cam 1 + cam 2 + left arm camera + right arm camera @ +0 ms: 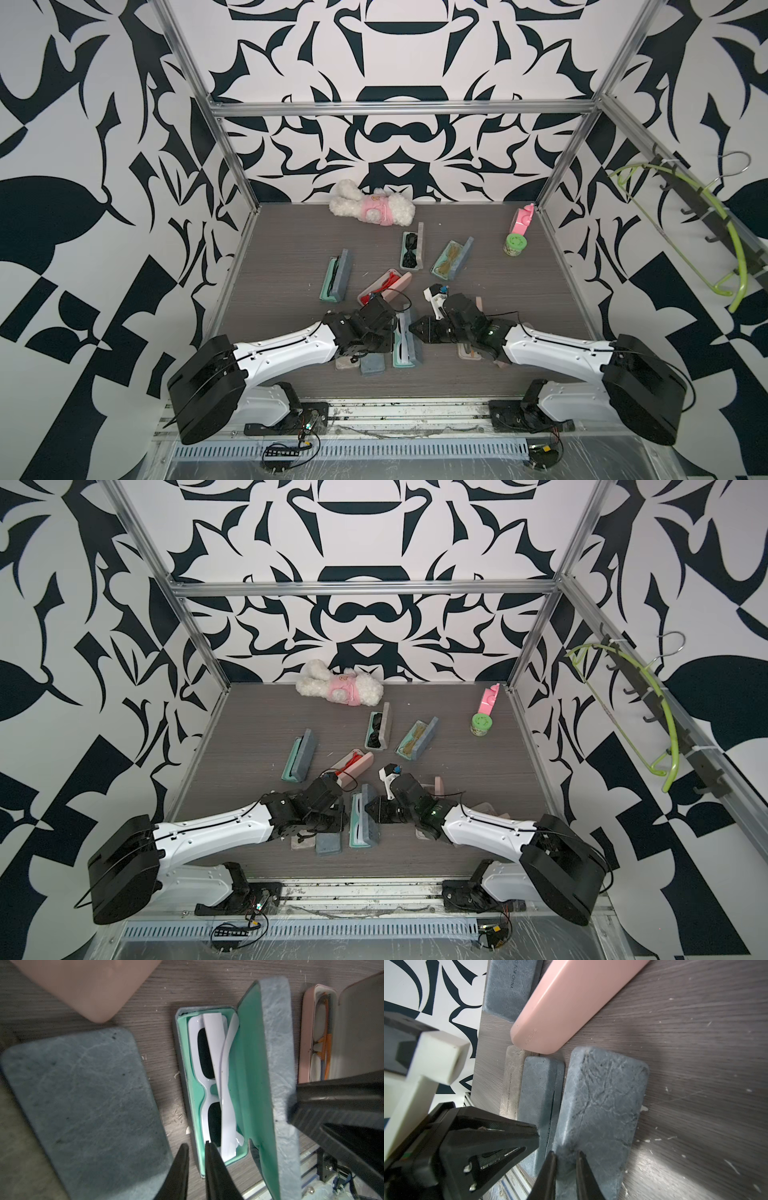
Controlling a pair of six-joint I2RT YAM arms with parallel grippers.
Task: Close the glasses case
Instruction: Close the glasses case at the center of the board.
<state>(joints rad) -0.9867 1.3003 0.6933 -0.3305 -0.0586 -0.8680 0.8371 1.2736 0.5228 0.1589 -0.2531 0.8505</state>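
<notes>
- The case (405,353) sits front-centre on the table (291,257), wedged between both arms. It's open, with the lid (274,1053) standing roughly upright on the right arm's side and white glasses (214,1047) inside.
- Left gripper (196,1147): the fingers are nearly together, one either side of the base's side wall. It looks like a pinch on the rim to steady the case.
- Right gripper (565,1154): the fingers are all but closed with nothing between them, tips pressed to the lid's outer face.
- First danger: one left finger sits inside the tray. If the lid swings down, it lands on that finger and won't latch.
- Second danger: a temple arm (227,1088) rides high and leans toward the lid. It could get nipped or prop the lid open.
- Third danger: narrow tips on a rounded lid can skid off. If the pinch lets go as well, the push just shoves the case into the closed grey case (83,1105) beside it.
- Hard to see: in both top views the left fingertips are buried under the wrist.
- The hinge is hidden, and I can't tell how firm the pinch is.
- The left fingers cover the case's near end in the left wrist view.
- The open pink case (307,1022) is partly behind the right gripper.
</notes>
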